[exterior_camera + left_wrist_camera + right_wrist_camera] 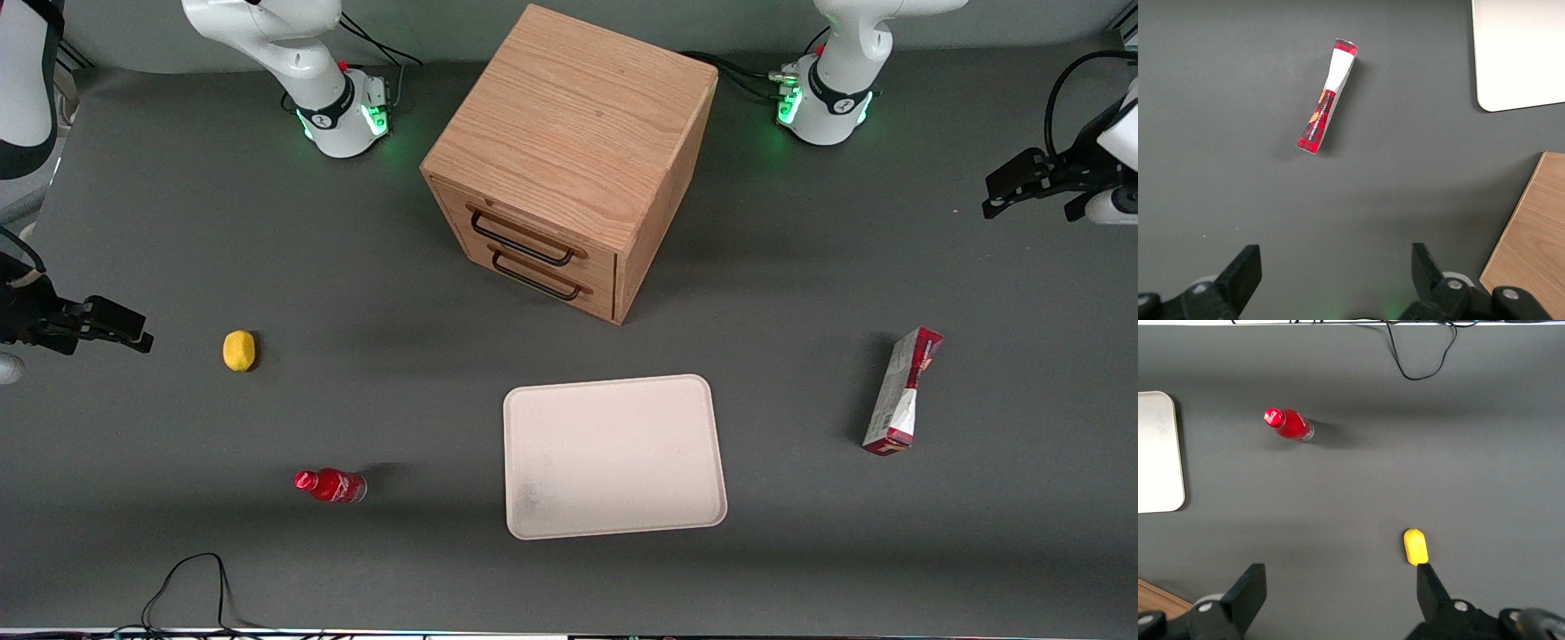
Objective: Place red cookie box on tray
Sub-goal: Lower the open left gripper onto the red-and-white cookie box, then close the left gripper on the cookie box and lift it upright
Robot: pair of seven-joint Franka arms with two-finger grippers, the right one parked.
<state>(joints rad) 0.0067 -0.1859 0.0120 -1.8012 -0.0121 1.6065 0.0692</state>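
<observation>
The red cookie box (900,391) lies flat on the grey table toward the working arm's end, apart from the tray. It also shows in the left wrist view (1327,107). The cream-pink tray (613,453) lies near the table's middle, nearer the front camera than the wooden cabinet, with nothing on it; a corner of it shows in the left wrist view (1518,53). My left gripper (1000,188) hangs above the table at the working arm's end, farther from the front camera than the box. It is open and empty (1335,253).
A wooden two-drawer cabinet (569,151) stands at mid-table, its edge in the wrist view (1531,240). A small red bottle (331,485) and a yellow fruit (238,349) lie toward the parked arm's end. A black cable (191,587) loops at the front edge.
</observation>
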